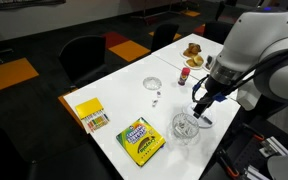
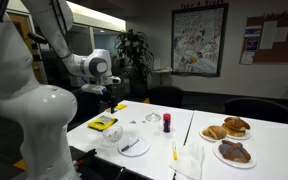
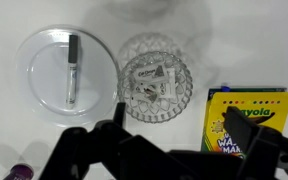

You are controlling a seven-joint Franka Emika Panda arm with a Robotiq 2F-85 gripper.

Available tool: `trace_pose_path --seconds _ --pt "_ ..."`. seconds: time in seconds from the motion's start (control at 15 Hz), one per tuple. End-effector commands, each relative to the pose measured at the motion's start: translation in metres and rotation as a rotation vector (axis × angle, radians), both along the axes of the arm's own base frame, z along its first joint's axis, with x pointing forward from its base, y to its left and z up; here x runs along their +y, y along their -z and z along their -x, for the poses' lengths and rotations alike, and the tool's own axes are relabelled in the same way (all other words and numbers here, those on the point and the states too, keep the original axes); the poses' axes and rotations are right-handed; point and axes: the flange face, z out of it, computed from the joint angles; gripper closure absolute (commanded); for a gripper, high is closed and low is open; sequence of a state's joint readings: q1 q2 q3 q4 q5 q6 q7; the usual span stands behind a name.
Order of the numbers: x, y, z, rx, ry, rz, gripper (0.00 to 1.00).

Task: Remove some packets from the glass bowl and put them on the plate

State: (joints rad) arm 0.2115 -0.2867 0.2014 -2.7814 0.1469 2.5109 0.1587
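1. The packets (image 3: 152, 85) lie heaped inside the glass bowl (image 3: 182, 100), centred in the wrist view.
2. The plate (image 3: 44, 60), carrying a marker (image 3: 72, 70), sits just beside the bowl.
3. The gripper (image 3: 172, 125) hangs above the bowl's near edge, spread wide, holding nothing; packets lie directly ahead.

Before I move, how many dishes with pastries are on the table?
3. In an exterior view, the rear pastry dish holds several pastries, and the front pastry dish lies right beside it, nearer that camera. The arm partly hides a third.
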Motion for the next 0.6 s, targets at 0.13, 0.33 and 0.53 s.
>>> trace_pose_path --seconds 0.13,0.33,0.53 --pt "-0.007 0.062 0.0 0.122 0.044 0.021 0.0" --pt "-0.004 0.083 0.001 0.145 0.059 0.102 0.0" --pt "-0.005 0.079 0.007 0.146 0.066 0.134 0.0"
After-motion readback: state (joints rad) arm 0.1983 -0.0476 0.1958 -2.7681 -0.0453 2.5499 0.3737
